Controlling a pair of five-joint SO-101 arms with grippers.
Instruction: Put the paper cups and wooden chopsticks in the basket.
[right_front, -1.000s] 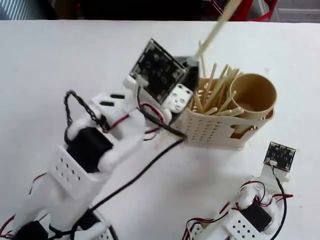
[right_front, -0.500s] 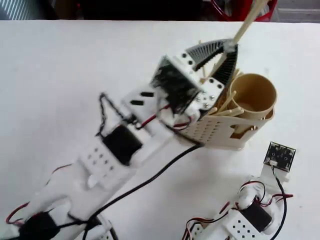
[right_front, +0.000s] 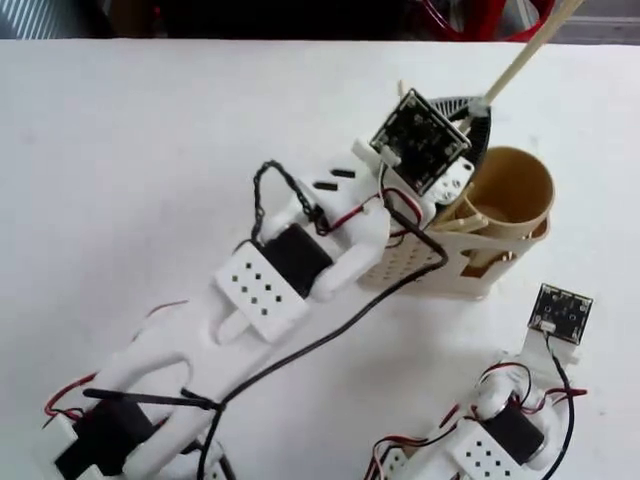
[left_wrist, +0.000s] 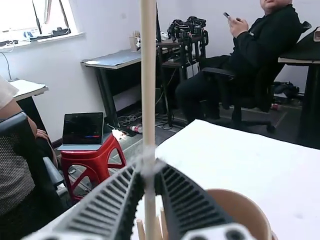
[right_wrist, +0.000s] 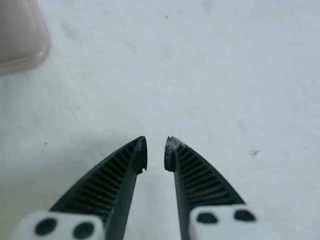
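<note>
Over the basket (right_front: 470, 275) in high view, L gripper (right_front: 480, 105) has jaws clamped on a chopstick (right_front: 530, 50), paper cup (right_front: 512, 180) just beside them; L wrist: stick upright between jaws, cup below; R wrist: R gripper (right_wrist: 156, 150) jaws slightly apart above table (right_wrist: 225, 75).

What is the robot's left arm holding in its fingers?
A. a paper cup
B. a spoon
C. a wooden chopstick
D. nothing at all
C: the left gripper is shut on a wooden chopstick that pokes out well past it.
</note>
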